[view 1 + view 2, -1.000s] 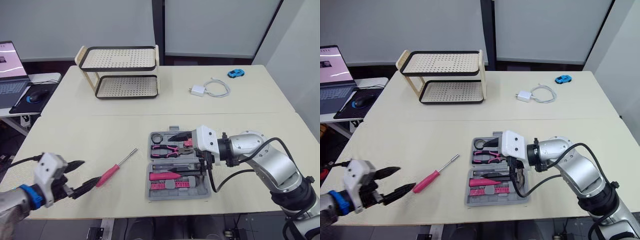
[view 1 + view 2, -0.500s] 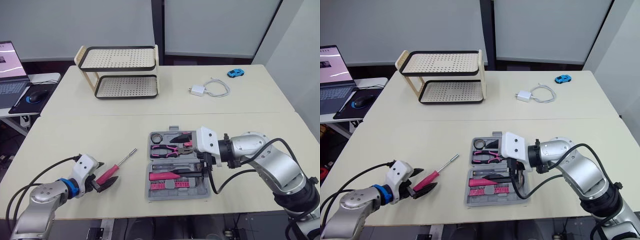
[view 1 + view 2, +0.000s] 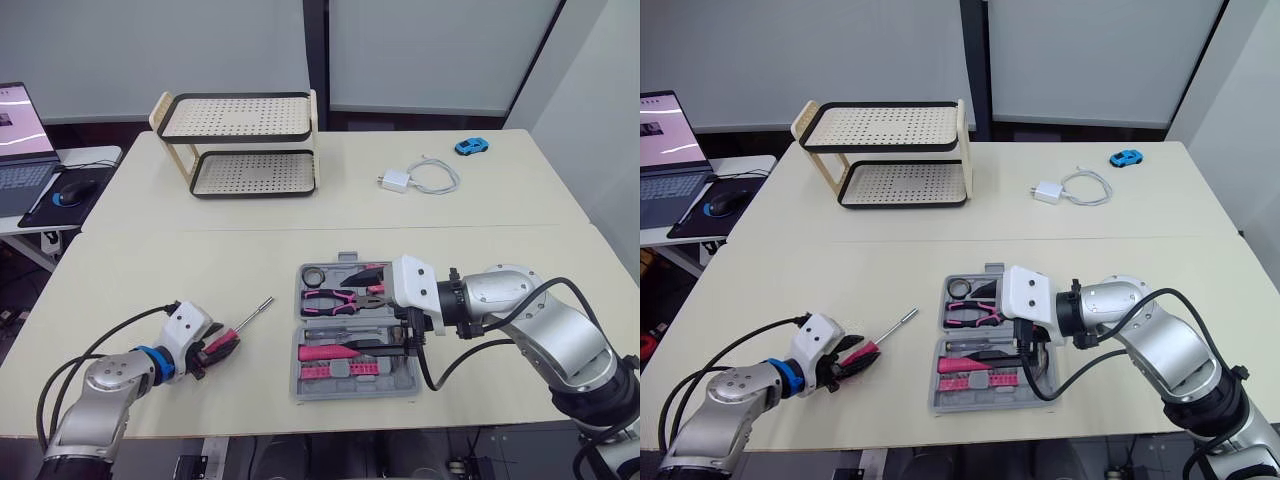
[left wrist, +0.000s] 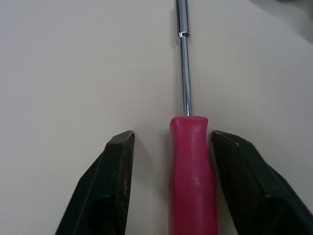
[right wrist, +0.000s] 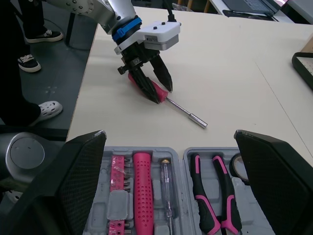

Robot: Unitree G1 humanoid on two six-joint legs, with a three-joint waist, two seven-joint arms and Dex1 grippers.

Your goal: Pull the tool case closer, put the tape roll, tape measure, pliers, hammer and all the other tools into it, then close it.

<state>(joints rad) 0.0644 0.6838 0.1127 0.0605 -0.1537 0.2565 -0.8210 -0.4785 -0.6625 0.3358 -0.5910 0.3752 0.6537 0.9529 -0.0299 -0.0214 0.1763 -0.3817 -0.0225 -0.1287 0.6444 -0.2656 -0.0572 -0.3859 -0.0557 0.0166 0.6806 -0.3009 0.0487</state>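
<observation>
Left claw (image 3: 219, 346): one second ago it is near the left front edge of the desk (image 3: 140, 270), one fingertip close to the screwdriver (image 3: 254, 313); half a second ago its fingertips are at the butt of the pink handle. Now the two black fingers (image 4: 113, 181) lie along either side of that handle, spread, one close against it and the other with a gap of bare desk between.
</observation>
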